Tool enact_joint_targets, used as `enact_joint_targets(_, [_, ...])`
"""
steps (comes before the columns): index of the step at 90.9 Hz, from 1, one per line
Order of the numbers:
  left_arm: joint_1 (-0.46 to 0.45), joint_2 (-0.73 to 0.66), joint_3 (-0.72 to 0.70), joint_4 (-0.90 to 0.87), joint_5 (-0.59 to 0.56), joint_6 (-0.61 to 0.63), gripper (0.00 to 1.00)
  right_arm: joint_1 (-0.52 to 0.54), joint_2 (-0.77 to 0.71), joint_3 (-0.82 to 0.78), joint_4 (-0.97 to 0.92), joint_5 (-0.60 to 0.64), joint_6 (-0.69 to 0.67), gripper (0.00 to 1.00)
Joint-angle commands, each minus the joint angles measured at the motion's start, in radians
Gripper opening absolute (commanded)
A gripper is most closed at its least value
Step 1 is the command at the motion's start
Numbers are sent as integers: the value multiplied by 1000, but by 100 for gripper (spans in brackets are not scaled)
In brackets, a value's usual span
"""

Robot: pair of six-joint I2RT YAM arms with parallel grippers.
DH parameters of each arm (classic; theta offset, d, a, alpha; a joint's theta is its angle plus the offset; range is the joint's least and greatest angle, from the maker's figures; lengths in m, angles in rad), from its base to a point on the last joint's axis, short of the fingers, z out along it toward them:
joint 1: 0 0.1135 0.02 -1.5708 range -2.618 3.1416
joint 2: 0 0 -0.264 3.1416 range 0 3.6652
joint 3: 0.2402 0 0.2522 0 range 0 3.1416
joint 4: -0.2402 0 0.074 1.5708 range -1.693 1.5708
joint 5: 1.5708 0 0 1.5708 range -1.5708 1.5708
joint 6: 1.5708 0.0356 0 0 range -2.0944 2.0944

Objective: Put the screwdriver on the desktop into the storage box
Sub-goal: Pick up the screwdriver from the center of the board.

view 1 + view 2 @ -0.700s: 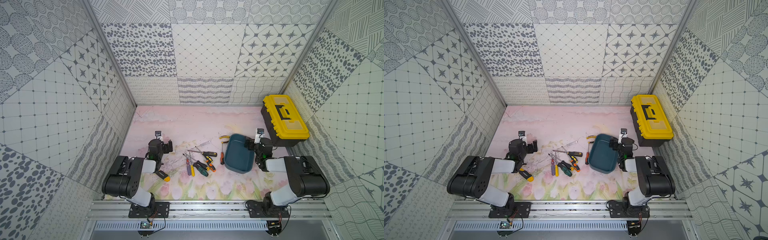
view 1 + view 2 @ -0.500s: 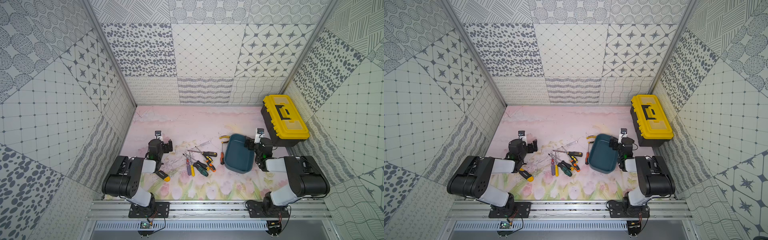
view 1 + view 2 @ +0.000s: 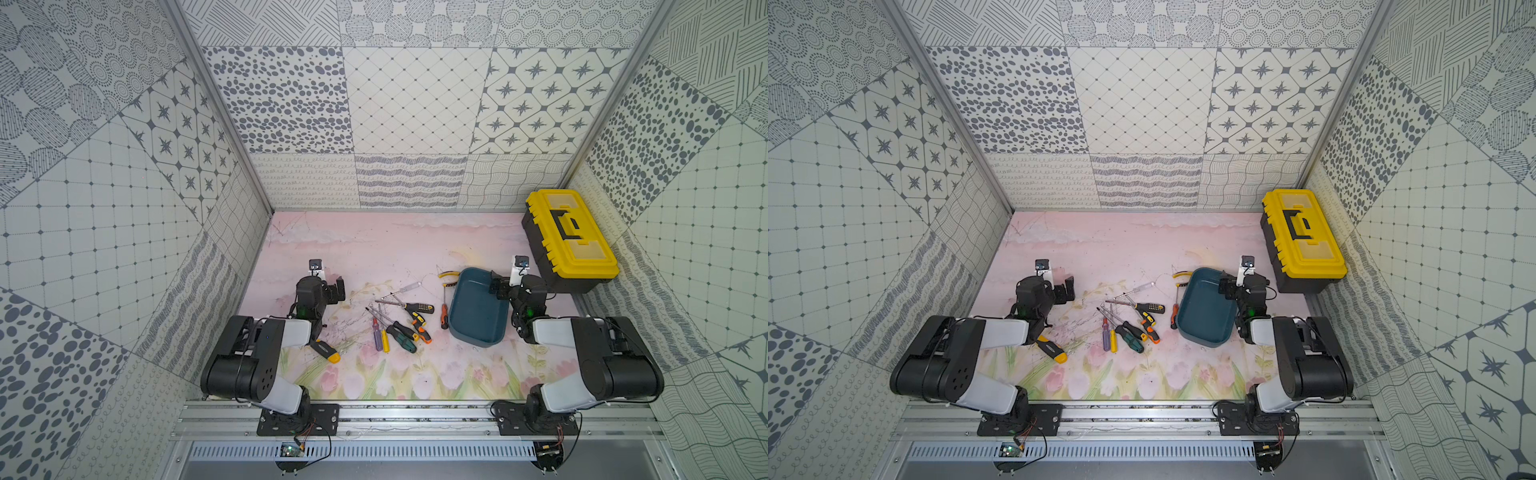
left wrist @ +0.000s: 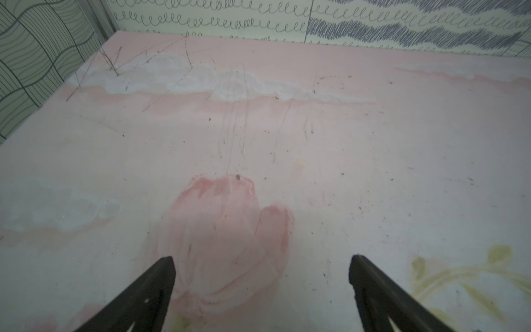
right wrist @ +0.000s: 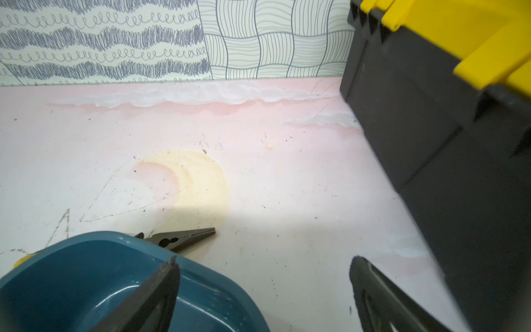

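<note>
On scuffed desktop [image 3: 374, 249] — rounded-rect. glossy plastic storage box [image 3: 478, 307]

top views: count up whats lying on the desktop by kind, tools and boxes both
screwdrivers: 8 (the pile is tight, so it could be off by one)
pliers: 1
storage box: 1
toolbox: 1
total: 11

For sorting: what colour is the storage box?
The storage box is dark teal-blue, clearest in a top view.
</note>
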Motion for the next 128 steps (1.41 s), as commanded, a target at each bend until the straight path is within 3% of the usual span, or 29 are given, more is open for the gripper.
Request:
enact_joint_targets(1, [8,-122,101,-250,-3,-4,99,33,-180,-12,-30,1,-36,97])
enact_joint_targets(12, [8,-214,182,-440,-31,-36,99,39,-368,-6,-150,10,55,97])
enact_joint_targets(24, [9,-299,255,-658,-59,-162,99,37,-524,89,-547,63,374,97])
enact_joint_targets(30, [8,-345,274,-742,-66,-265,99,33,-573,98,-648,76,526,97])
enact_joint_targets(47, [10,-510,236,-897,96,-481,99,29,-636,96,-720,-165,693,96])
enact_joint_targets(56, [8,-561,221,-970,214,-586,99,82,-615,147,-798,-243,711,92])
enact_joint_targets(65, [-5,-579,215,-1057,295,-665,99,200,-556,231,-892,-235,665,88])
enact_joint_targets(80, [-124,-610,224,-1237,268,-741,98,453,-375,414,-1065,-215,522,81])
enact_joint_targets(89, [-174,-623,222,-1332,264,-784,92,560,-258,504,-1140,-226,430,79])
enact_joint_targets(104, [-247,-592,209,-1434,316,-799,82,595,-151,552,-1143,-277,434,75])
enact_joint_targets(128, [-438,-415,227,-1380,332,-804,70,618,-163,526,-1109,-145,493,73])
